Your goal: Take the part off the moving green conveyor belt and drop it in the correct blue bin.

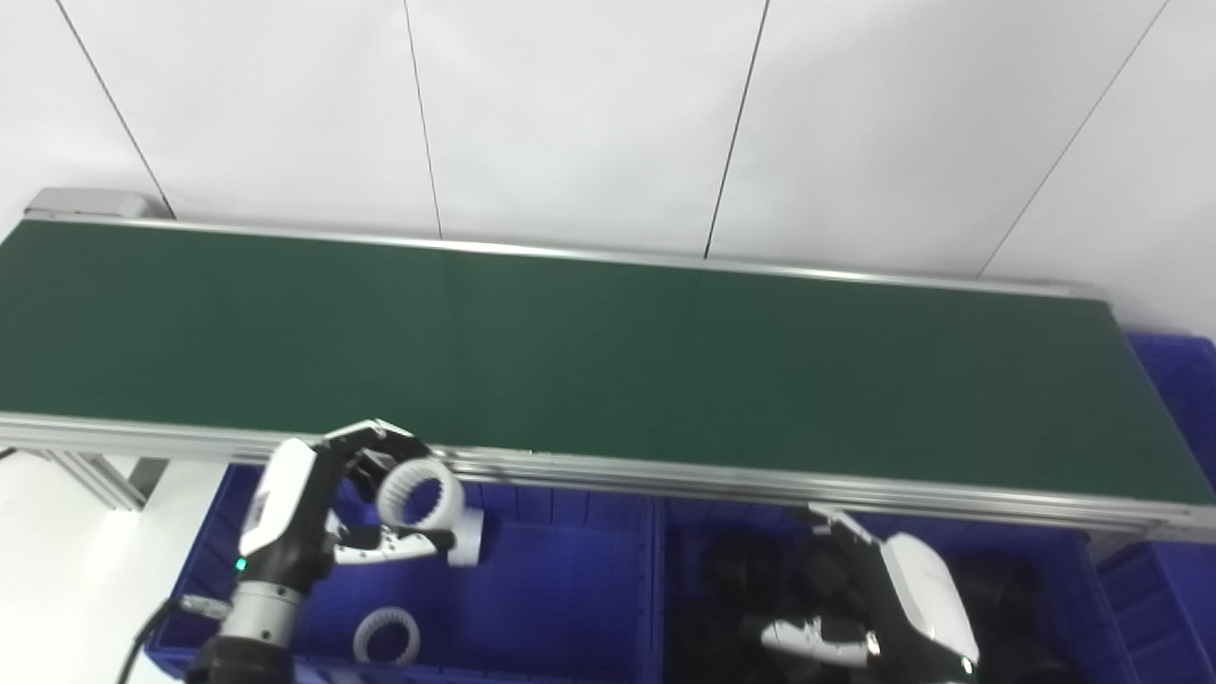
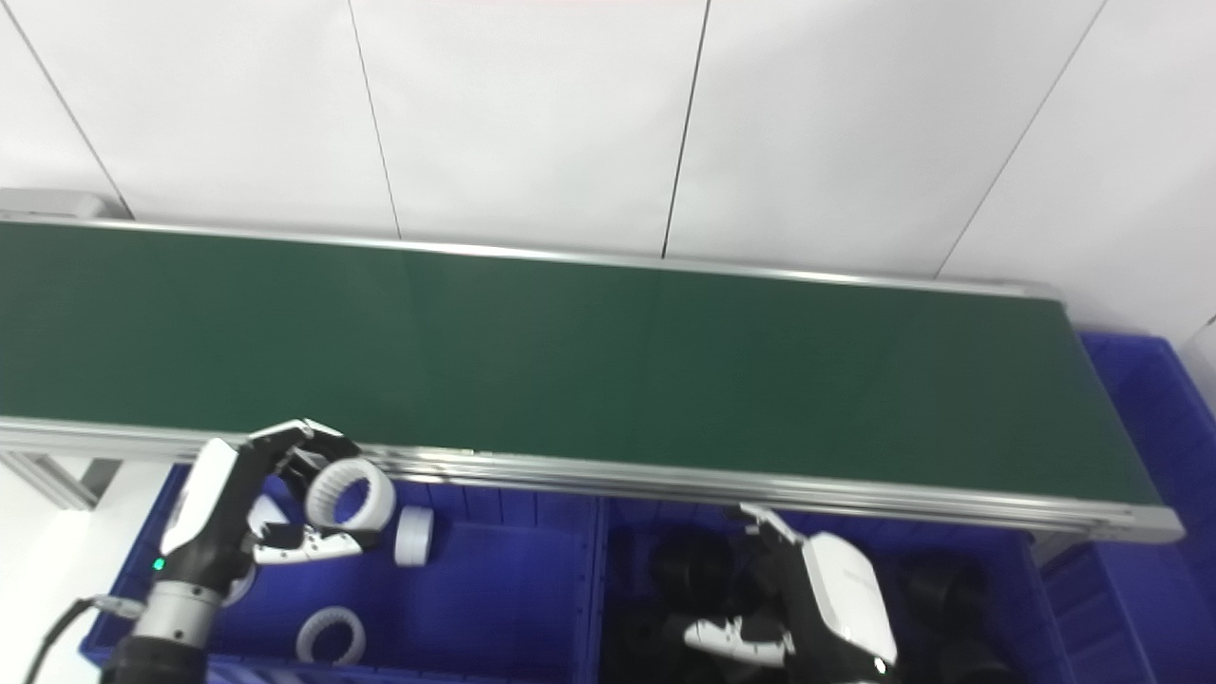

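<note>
My left hand (image 1: 313,508) is shut on a white toothed ring part (image 1: 420,494), held between fingers and thumb above the left blue bin (image 1: 560,589), just in front of the conveyor's near rail. The same ring shows in the right eye view (image 2: 350,496). The green conveyor belt (image 1: 608,351) carries nothing. My right hand (image 1: 893,598) hangs open over the right blue bin (image 1: 1121,570), which holds several black parts (image 1: 750,570).
The left bin holds another white ring (image 1: 387,636) and a white round part (image 2: 414,535). A third blue bin (image 1: 1178,380) stands at the belt's right end. The aluminium rail (image 1: 665,475) runs along the belt's near edge, above the bins.
</note>
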`<state>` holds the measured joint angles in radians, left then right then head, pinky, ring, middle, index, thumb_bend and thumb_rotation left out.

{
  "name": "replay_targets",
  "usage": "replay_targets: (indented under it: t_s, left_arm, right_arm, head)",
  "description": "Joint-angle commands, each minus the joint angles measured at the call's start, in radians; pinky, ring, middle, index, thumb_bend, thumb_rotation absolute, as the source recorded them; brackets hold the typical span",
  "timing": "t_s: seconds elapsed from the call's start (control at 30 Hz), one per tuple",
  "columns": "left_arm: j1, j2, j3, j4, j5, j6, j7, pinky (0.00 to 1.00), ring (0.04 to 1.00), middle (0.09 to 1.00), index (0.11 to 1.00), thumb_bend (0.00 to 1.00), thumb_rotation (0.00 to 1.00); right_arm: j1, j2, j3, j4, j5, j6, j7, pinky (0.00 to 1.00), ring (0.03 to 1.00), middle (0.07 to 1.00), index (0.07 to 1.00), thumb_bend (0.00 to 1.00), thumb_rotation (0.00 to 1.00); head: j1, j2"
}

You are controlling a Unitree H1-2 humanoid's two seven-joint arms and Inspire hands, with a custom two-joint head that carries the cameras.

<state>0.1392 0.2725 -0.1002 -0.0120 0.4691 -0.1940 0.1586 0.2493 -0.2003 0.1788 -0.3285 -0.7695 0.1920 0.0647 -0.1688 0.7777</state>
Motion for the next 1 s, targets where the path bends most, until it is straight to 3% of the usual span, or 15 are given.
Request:
replay_targets:
  t_s: [0.0, 0.3, 0.57, 0.67, 0.77, 0.8, 0.87, 0.97]
  left_arm:
    - [-0.020, 0.024, 0.015, 0.022, -0.010, -0.023, -0.010, 0.31, 0.363, 0.440, 0.504, 0.51, 0.00]
    - [-0.029, 0.031, 0.039, 0.110, -0.020, 0.070, -0.053, 0.36, 0.424, 0.454, 0.508, 0.51, 0.00]
    - [-0.026, 0.038, 0.025, 0.154, -0.017, 0.099, -0.077, 0.36, 0.425, 0.432, 0.529, 0.51, 0.00]
    - [-0.021, 0.040, 0.025, 0.157, -0.005, 0.110, -0.074, 0.47, 0.534, 0.550, 0.512, 0.50, 0.04]
    - [-0.007, 0.035, 0.031, 0.144, -0.011, 0.094, -0.064, 0.55, 0.626, 0.688, 0.745, 0.63, 0.54]
    - [-0.002, 0.035, 0.033, 0.142, -0.018, 0.073, -0.058, 0.57, 0.655, 0.716, 0.778, 0.69, 0.63]
    - [0.006, 0.036, 0.035, 0.144, -0.039, 0.029, -0.055, 0.64, 0.712, 0.757, 0.826, 0.80, 0.76]
    - [0.015, 0.037, 0.041, 0.141, -0.071, -0.031, -0.061, 0.68, 0.757, 0.806, 0.856, 0.90, 0.81]
  right_arm:
    - [-0.011, 0.005, -0.009, -0.045, -0.004, 0.023, 0.008, 0.71, 0.725, 0.703, 0.795, 0.77, 0.43]
    - [-0.013, 0.011, -0.021, -0.065, -0.011, 0.039, 0.041, 0.69, 0.732, 0.706, 0.798, 0.76, 0.41]
    - [-0.013, 0.009, -0.026, -0.067, -0.013, 0.036, 0.047, 0.69, 0.733, 0.706, 0.797, 0.77, 0.42]
    - [-0.013, 0.011, -0.026, -0.068, -0.014, 0.038, 0.049, 0.69, 0.732, 0.707, 0.799, 0.77, 0.43]
    - [-0.012, 0.013, -0.025, -0.069, -0.017, 0.040, 0.051, 0.69, 0.734, 0.708, 0.799, 0.76, 0.43]
    - [-0.012, 0.012, -0.025, -0.069, -0.018, 0.041, 0.052, 0.69, 0.734, 0.709, 0.800, 0.76, 0.43]
    - [-0.013, 0.013, -0.025, -0.069, -0.017, 0.041, 0.052, 0.69, 0.732, 0.708, 0.800, 0.76, 0.42]
    - [-0.014, 0.014, -0.024, -0.068, -0.017, 0.040, 0.052, 0.69, 0.731, 0.707, 0.799, 0.76, 0.41]
  head:
    - [0.002, 0.004]
    - [0.002, 0.021]
    - [0.003, 0.021]
    - [0.000, 0.019]
    - [0.000, 0.019]
    - [0.000, 0.019]
    - [-0.002, 0.018]
    - [-0.005, 0.018]
